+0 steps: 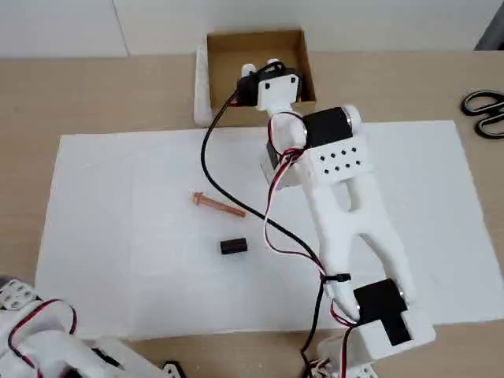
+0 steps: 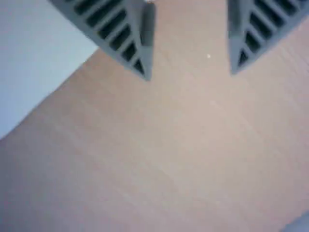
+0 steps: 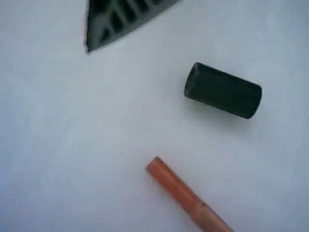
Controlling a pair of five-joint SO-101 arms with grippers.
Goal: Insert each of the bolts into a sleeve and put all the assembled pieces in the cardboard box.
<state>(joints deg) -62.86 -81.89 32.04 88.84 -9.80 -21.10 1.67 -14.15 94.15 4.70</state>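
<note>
Light wooden table [image 1: 118, 94] fills my overhead feed, with a white sheet [image 1: 142, 276] spread across most of it and a pair of scissors [image 1: 484, 110] lying on the bare wood at the right edge; the cardboard box [image 1: 228, 47] sits open at the far side, touching the sheet's far border; one arm [image 1: 346, 213] stretches from the near right corner across the sheet, its far end hanging over the box's near wall, and I cannot say from this feed which side it belongs to; a second arm [image 1: 39, 339] is folded at the near left corner; the bolt [image 1: 219, 205], copper-coloured, lies flat on the sheet near its middle, and the black sleeve [image 1: 233, 246] lies on its side just beside it, nearer the arm bases, the two apart and both outside the box; the left gripper [image 2: 189, 72] hangs over bare wood with its ribbed fingers [image 2: 120, 38] spread wide and nothing between them; the right gripper [image 3: 120, 21] shows above the sheet close to the sleeve [image 3: 223, 90] and the bolt's plain end [image 3: 186, 198]; whether that pincer is wide or narrow I cannot tell.
</note>
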